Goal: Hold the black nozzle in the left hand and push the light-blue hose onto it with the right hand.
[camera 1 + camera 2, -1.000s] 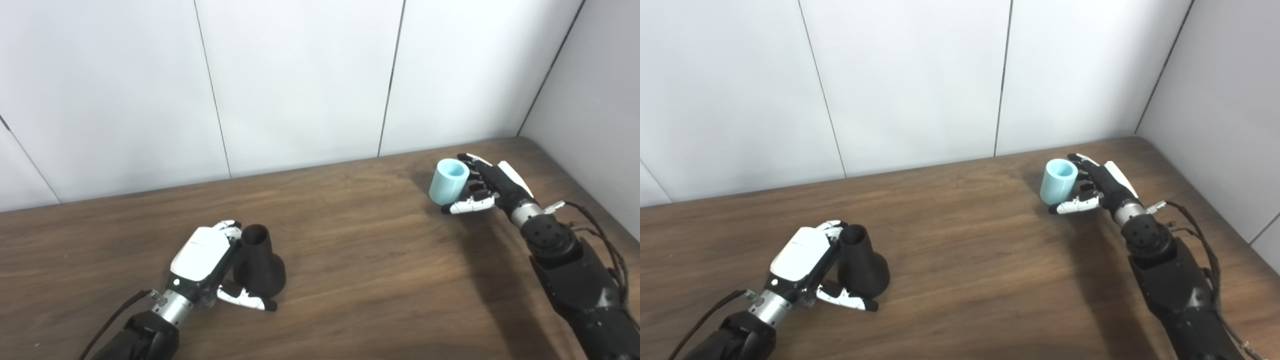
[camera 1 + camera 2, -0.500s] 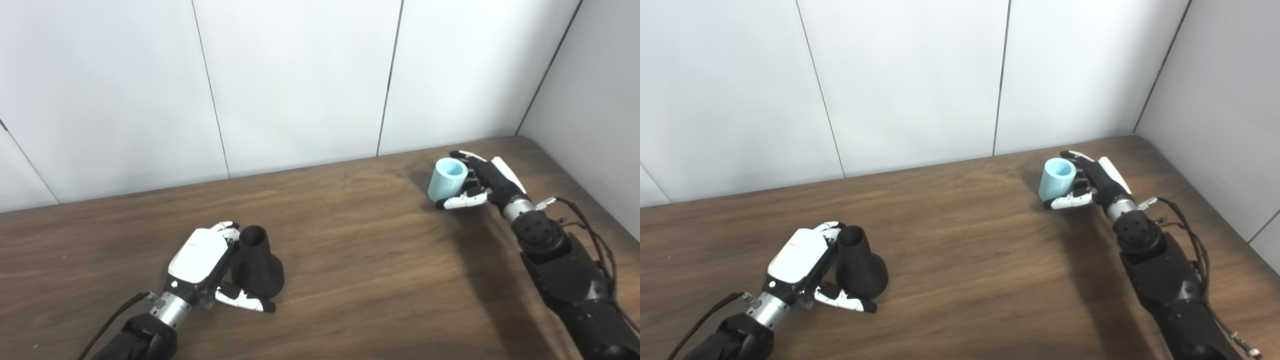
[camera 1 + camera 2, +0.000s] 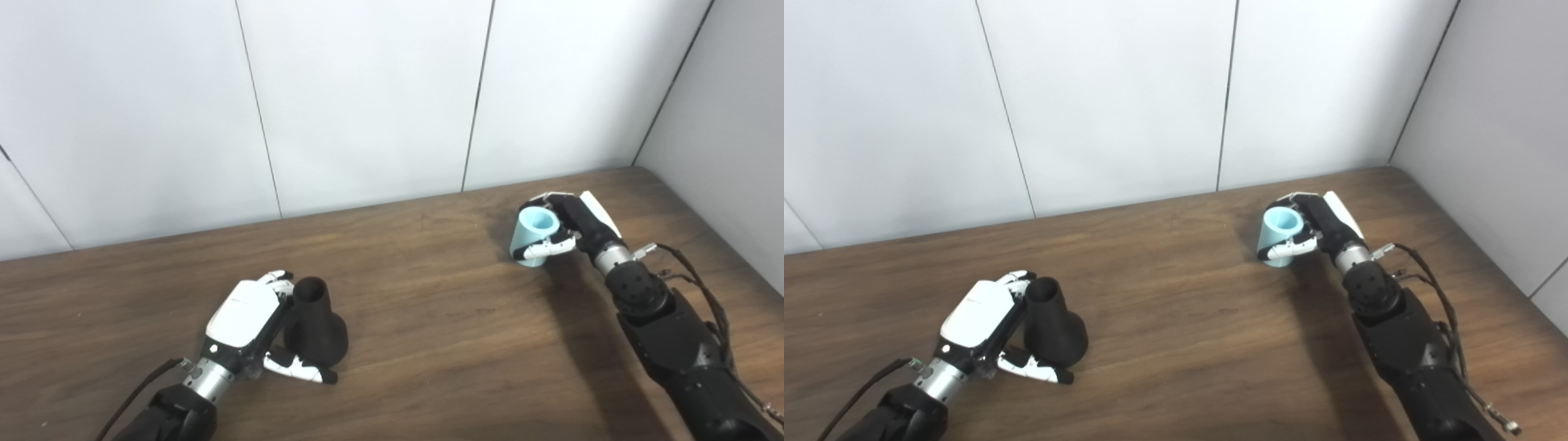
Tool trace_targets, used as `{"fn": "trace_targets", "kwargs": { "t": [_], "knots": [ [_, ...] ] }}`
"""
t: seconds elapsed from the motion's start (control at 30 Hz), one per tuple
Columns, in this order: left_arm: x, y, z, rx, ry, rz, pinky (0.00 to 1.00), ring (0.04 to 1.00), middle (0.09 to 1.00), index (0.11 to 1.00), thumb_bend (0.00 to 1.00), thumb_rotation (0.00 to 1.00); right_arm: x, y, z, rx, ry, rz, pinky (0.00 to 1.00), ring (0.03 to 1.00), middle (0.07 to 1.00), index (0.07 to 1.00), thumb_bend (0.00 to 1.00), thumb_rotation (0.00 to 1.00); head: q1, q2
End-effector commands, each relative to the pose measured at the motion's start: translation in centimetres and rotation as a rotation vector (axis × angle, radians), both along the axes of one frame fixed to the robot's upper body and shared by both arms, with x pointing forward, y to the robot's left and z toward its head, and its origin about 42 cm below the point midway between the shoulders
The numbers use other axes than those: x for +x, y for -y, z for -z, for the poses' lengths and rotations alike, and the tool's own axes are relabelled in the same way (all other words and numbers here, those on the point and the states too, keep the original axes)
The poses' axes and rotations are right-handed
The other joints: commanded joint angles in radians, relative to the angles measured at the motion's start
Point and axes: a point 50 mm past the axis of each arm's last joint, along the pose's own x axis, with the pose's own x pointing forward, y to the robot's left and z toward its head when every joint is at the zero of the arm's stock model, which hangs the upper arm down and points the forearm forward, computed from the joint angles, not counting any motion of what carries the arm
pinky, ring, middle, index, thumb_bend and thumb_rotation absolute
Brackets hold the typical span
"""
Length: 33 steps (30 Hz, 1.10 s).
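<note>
So the black nozzle (image 3: 314, 323) is seen standing upright on the wooden table (image 3: 429, 318), wide flared base down and narrow open mouth pointing up, over on the near left side. The left hand (image 3: 254, 324) is wrapped around it from the left: the white back of the hand is turned up, the fingers (image 3: 278, 280) are curled behind the neck of the nozzle and the thumb (image 3: 300, 370) is laid along the front of the base, so the nozzle is being grasped, though its base looks to be resting on the table.

The light-blue hose (image 3: 531, 237), really a short stubby tube with an open end facing up, is found far off on the right side of the table, near the back wall (image 3: 367, 98). It's tilted, with its top leaning to the right into the palm. The right hand (image 3: 572, 223) is closed on it: the thumb (image 3: 548, 250) is pressed across the front of the tube and the other fingers are hooked over the far rim. Whether the lower edge of the hose is touching the table or is just above it can't really be told from either view.

Nozzle and hose are kept well apart, with a wide stretch of bare wood between them
</note>
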Motion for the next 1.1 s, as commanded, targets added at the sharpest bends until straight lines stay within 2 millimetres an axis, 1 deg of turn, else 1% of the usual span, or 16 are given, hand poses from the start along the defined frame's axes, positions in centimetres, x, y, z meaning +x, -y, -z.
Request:
{"fn": "trace_targets", "kwargs": {
  "t": [0.0, 0.03, 0.13, 0.37, 0.53, 0.67, 0.73, 0.83, 0.9, 0.97, 1.07],
  "knots": [
    [-4.4, -1.6, 7.0, 0.208, -0.235, 0.019, 0.82, 0.615, 0.491, 0.481, 0.53, 0.0, 0.6, -0.3, -1.8, -0.045, 0.048, -0.051, 0.43, 0.457, 0.458, 0.496, 0.53, 0.01, -0.001, 0.004],
    [-4.4, -1.7, 7.0, 0.21, -0.233, 0.02, 0.82, 0.613, 0.491, 0.481, 0.53, 0.0, 0.6, -0.3, -1.8, -0.05, 0.047, -0.051, 0.38, 0.416, 0.432, 0.497, 0.53, 0.01, -0.001, 0.004],
    [-4.5, -1.6, 7.0, 0.212, -0.235, 0.019, 0.81, 0.615, 0.495, 0.478, 0.53, 0.0, 0.5, -0.5, -1.8, -0.065, 0.049, -0.053, 0.29, 0.342, 0.405, 0.503, 0.52, 0.0, -0.004, 0.003],
    [-4.5, -1.7, 7.0, 0.206, -0.232, 0.021, 0.81, 0.609, 0.491, 0.481, 0.53, 0.0, 0.4, -0.7, -1.3, -0.073, 0.066, -0.043, 0.31, 0.36, 0.413, 0.502, 0.53, 0.0, -0.001, 0.007],
    [-4.5, -1.6, 6.9, 0.22, -0.234, 0.019, 0.81, 0.61, 0.484, 0.488, 0.53, 0.0, 0.2, -0.8, -1.2, -0.101, 0.124, -0.03, 0.33, 0.378, 0.415, 0.508, 0.52, 0.0, 0.007, 0.008],
    [-4.7, -1.5, 6.9, 0.216, -0.237, 0.015, 0.82, 0.612, 0.488, 0.484, 0.53, 0.0, 0.0, -1.8, -2.3, -0.076, 0.161, -0.041, 0.35, 0.404, 0.424, 0.509, 0.53, 0.0, 0.021, 0.013],
    [-4.7, -1.5, 6.9, 0.22, -0.241, 0.014, 0.83, 0.613, 0.486, 0.486, 0.53, 0.0, -0.1, -3.1, -3.9, -0.019, 0.194, -0.063, 0.36, 0.42, 0.44, 0.509, 0.53, 0.0, 0.021, 0.013],
    [-4.7, -1.4, 6.8, 0.233, -0.242, 0.017, 0.83, 0.615, 0.487, 0.485, 0.53, 0.0, -0.3, -5.3, -6.2, 0.047, 0.232, -0.102, 0.37, 0.425, 0.449, 0.508, 0.53, 0.0, 0.06, 0.025],
    [-4.7, -1.2, 6.8, 0.232, -0.241, 0.018, 0.83, 0.617, 0.49, 0.483, 0.53, 0.0, -0.6, -7.4, -8.1, 0.13, 0.253, -0.147, 0.38, 0.427, 0.454, 0.504, 0.53, 0.0, 0.087, 0.029],
    [-4.7, -0.9, 6.8, 0.224, -0.24, 0.017, 0.83, 0.615, 0.493, 0.48, 0.53, 0.0, -1.1, -9.9, -10.0, 0.193, 0.257, -0.189, 0.36, 0.411, 0.453, 0.504, 0.53, 0.0, 0.105, 0.033],
    [-4.8, -0.5, 6.8, 0.227, -0.242, 0.013, 0.83, 0.614, 0.502, 0.473, 0.52, 0.0, -1.9, -13.1, -12.4, 0.215, 0.26, -0.26, 0.34, 0.397, 0.45, 0.507, 0.53, 0.0, 0.146, 0.038]
  ]
}}
